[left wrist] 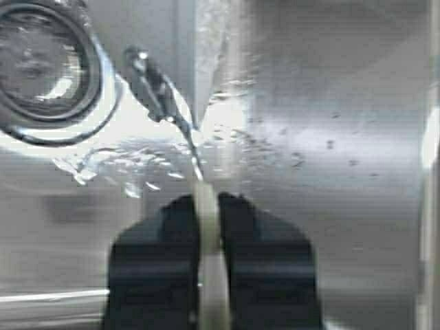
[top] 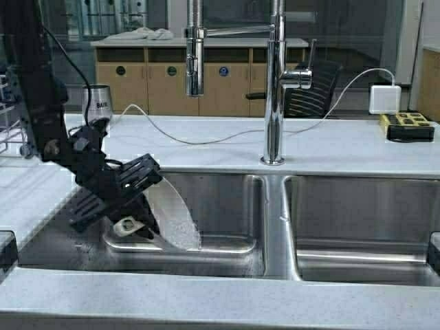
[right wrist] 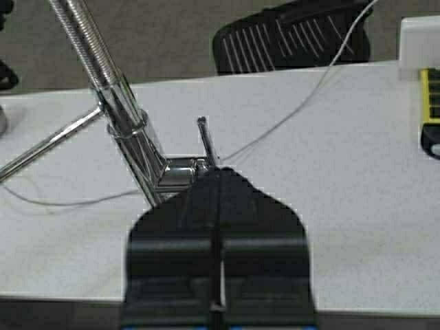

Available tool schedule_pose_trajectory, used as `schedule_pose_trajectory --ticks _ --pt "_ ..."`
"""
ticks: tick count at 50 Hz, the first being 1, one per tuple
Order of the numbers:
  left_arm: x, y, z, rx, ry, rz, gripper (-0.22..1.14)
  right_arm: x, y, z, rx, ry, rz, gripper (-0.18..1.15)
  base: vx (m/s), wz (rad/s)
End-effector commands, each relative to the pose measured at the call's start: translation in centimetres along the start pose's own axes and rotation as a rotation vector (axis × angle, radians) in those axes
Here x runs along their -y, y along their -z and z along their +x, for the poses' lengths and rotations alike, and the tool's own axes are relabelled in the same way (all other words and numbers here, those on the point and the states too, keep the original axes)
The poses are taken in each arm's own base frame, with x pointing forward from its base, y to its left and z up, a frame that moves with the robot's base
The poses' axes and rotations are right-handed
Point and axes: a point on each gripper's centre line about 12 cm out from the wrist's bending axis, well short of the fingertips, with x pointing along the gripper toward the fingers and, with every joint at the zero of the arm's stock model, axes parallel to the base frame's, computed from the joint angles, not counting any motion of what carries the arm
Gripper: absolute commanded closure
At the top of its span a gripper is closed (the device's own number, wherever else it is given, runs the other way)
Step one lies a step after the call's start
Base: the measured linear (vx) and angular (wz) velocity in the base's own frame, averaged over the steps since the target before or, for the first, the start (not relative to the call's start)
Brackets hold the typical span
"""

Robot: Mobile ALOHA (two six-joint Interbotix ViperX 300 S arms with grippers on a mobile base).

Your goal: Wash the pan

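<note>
The left gripper point(top: 130, 206) was clamped on the frying pan's handle point(left wrist: 206, 275), holding the pan point(top: 172, 216) on edge in the left sink basin point(top: 227, 206), its body extending away from the gripper. The right gripper point(right wrist: 218, 206), pressed together, was held well short of the faucet lever point(right wrist: 205, 137)

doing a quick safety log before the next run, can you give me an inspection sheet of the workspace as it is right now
surface: pale counter around a steel double sink; left basin wet.
job's things: white pan held tilted on edge in the left basin, handle clamped.
clutter: steel cup on the counter; yellow device at far right.
grippers: left gripper shut on the pan handle; right gripper shut, pointing at the faucet.
cables: white cable across the counter to a white adapter.
surroundings: cabinets, black chair behind.
</note>
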Motion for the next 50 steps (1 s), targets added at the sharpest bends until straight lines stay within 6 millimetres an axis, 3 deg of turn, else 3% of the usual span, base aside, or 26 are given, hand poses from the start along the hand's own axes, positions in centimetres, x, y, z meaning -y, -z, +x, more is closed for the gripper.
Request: schedule_pose_trajectory --ticks 1,14,21,29,34,42,50 --pt "1.7 -3.9 -2.8 -0.008 -0.213 0.208 0.89 -1.1 -1.3 -2.1 0.05 -0.037 -0.01 0.91 0.0 0.0" --pt "5.8 -10.1 -9.0 0.02 -0.432 0.52 0.89 -2.3 -1.9 -5.0 0.099 -0.084 -0.007 0.91 -0.01 0.0" --pt "8.1 -11.4 -12.5 0.051 -0.495 0.662 0.89 -2.1 -1.7 -5.6 0.107 -0.084 -0.01 0.91 -0.01 0.01" --pt "10.4 -11.4 -15.9 0.119 -0.513 0.749 0.89 -2.0 -1.2 -5.4 0.101 -0.083 -0.008 0.91 -0.01 0.0" --pt "9.9 -11.1 -16.1 0.103 -0.544 0.776 0.89 -2.0 -0.9 -5.1 0.098 -0.083 -0.008 0.91 -0.01 0.0" --pt "7.1 -9.0 -13.4 -0.036 -0.603 0.806 0.89 -1.9 0.0 -4.3 0.066 -0.078 -0.002 0.91 -0.01 0.0" --pt "8.4 -10.0 -14.9 0.043 -0.58 0.823 0.89 -1.8 0.2 -4.1 0.058 -0.076 -0.004 0.91 -0.02 0.0"
